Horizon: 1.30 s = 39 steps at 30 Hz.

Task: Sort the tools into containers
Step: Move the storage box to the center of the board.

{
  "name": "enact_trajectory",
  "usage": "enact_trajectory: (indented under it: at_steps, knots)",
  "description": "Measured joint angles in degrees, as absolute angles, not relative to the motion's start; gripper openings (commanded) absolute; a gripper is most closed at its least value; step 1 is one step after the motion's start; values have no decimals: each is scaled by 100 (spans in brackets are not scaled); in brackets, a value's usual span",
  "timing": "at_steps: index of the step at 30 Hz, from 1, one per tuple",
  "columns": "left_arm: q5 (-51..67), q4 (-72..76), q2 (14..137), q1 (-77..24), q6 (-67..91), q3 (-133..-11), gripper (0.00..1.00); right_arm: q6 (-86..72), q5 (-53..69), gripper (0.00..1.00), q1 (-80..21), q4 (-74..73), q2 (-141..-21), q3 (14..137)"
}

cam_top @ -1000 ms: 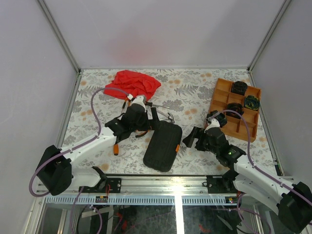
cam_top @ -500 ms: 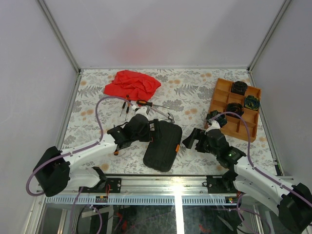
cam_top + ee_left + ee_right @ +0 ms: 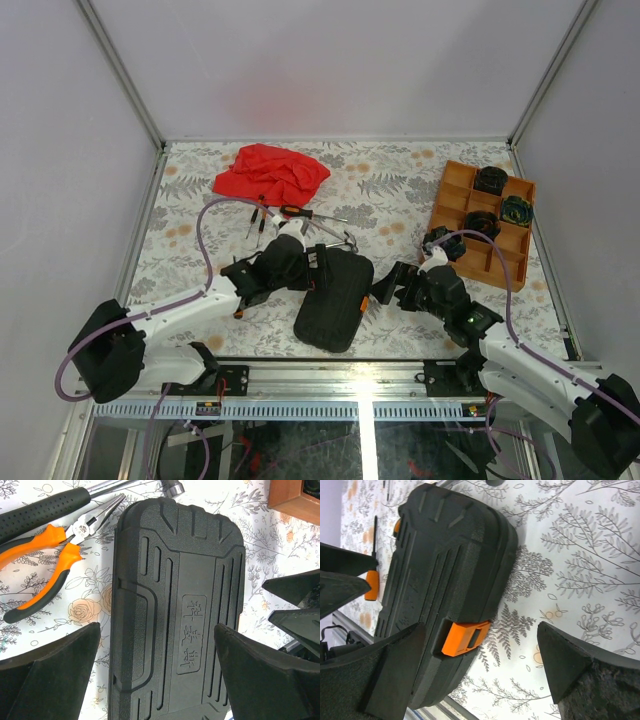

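Observation:
The closed black ribbed case [image 3: 335,298] lies near the table's front, its orange latch [image 3: 465,637] on the right-hand edge. My left gripper [image 3: 318,262] is open, its fingers straddling the case [image 3: 180,615] from above without touching it. My right gripper [image 3: 390,285] is open too, and the latch sits between its fingers [image 3: 395,670]. Orange-handled pliers [image 3: 50,565] and a black-handled hammer [image 3: 45,510] lie left of the case. Two screwdrivers [image 3: 300,212] rest behind my left arm. The orange tray [image 3: 450,195] at the right holds four dark coiled bundles [image 3: 490,180].
A red cloth [image 3: 272,172] is bunched at the back left. An orange-handled tool [image 3: 238,302] lies under my left forearm. Walls close in the table on three sides, with the metal rail [image 3: 350,375] along the front.
My left gripper has moved from the tools by the cloth towards the near side, over the case. My right gripper has edged left towards the latch side and opened slightly wider.

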<state>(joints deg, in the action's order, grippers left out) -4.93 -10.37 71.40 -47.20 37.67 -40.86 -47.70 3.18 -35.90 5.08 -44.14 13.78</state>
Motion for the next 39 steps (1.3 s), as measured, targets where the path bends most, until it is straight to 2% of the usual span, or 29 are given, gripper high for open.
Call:
enact_trajectory:
  at_steps: [15,19,22,29,36,39]
  knots:
    - [86,-370,7336,-4720,3815,-3509,71,-5404,982,91,-3590,1852,-5017,825]
    - [115,-336,7336,-4720,3844,-3428,69,-5605,1133,82,-3590,2255,-5336,668]
    - [97,-346,7336,-4720,3872,-3415,68,-5736,1229,80,-3590,2749,-5752,668]
    - [-43,-366,7535,-4703,3865,-3575,55,-6075,1590,71,-3590,3815,-6838,801]
    - [-54,-381,8007,-4456,3632,-4007,56,-6195,1500,71,-3548,4311,-7553,1046]
    - [-45,-384,8066,-4303,3592,-4071,67,-5988,1396,73,-3548,4101,-7642,1313]
